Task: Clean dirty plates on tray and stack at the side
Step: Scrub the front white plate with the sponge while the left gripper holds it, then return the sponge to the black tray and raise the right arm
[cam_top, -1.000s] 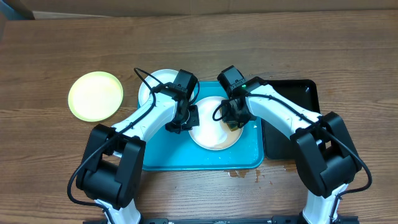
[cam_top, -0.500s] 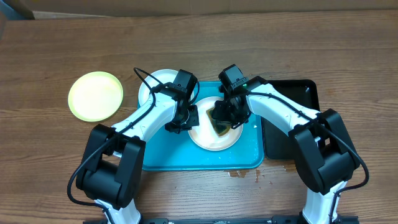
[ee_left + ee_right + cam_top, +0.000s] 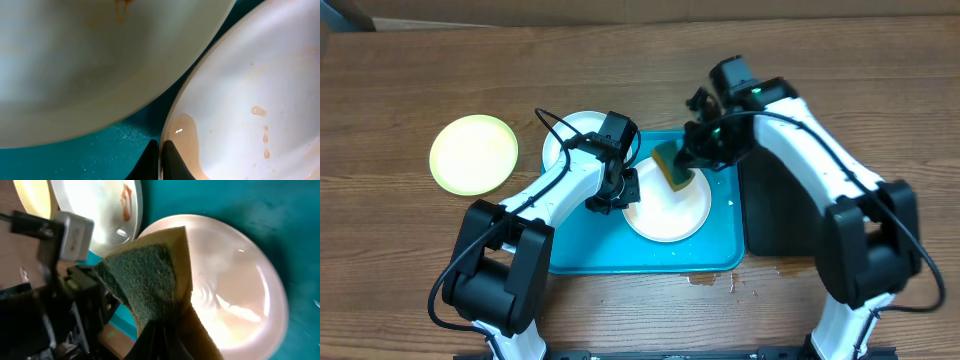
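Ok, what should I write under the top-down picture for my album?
Right gripper holds a sponge over the white plate while the left gripper grips its rim on the blue tray.

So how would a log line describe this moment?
left gripper: clamps rim of wet white round plate on turquoise plastic tray | right gripper: holds yellow-green sponge | second white plate: reddish smear
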